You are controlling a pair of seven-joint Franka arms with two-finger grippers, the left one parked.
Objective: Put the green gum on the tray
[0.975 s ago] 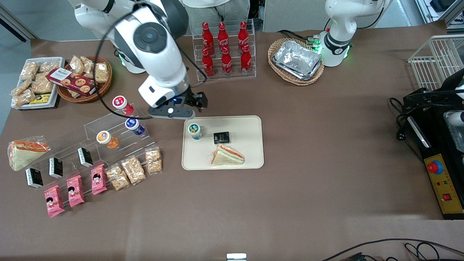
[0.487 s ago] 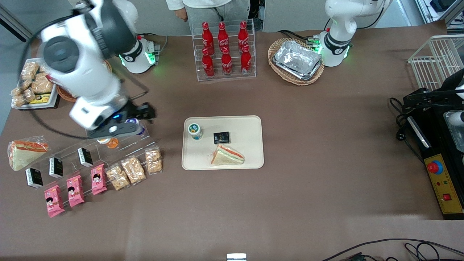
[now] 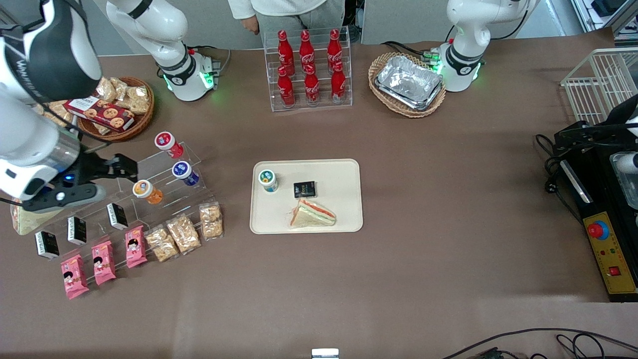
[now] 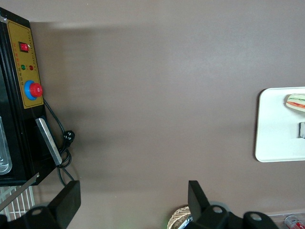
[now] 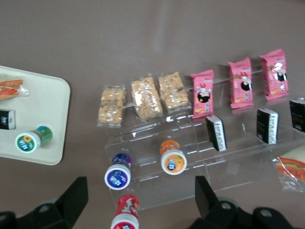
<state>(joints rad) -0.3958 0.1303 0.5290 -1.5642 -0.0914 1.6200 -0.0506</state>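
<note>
My gripper (image 3: pixel 112 169) hangs spread wide and empty above the clear display stand (image 3: pixel 149 192). Green gum (image 3: pixel 267 180) stands upright on the tray (image 3: pixel 344 174), well apart from my gripper, toward the display stand's end.

The green gum (image 3: pixel 268 180) stands upright on the tray (image 3: pixel 344 174), in the tray's upper left corner, just beside a small black packet (image 3: pixel 304 189) and above a wrapped sandwich (image 3: pixel 313 214). The gripper (image 3: pixel 117 168) hangs at the left edge of the frame over the clear acrylic display stand (image 3: pixel 164 192), well apart from the tray. It holds nothing, fingers spread.
</note>
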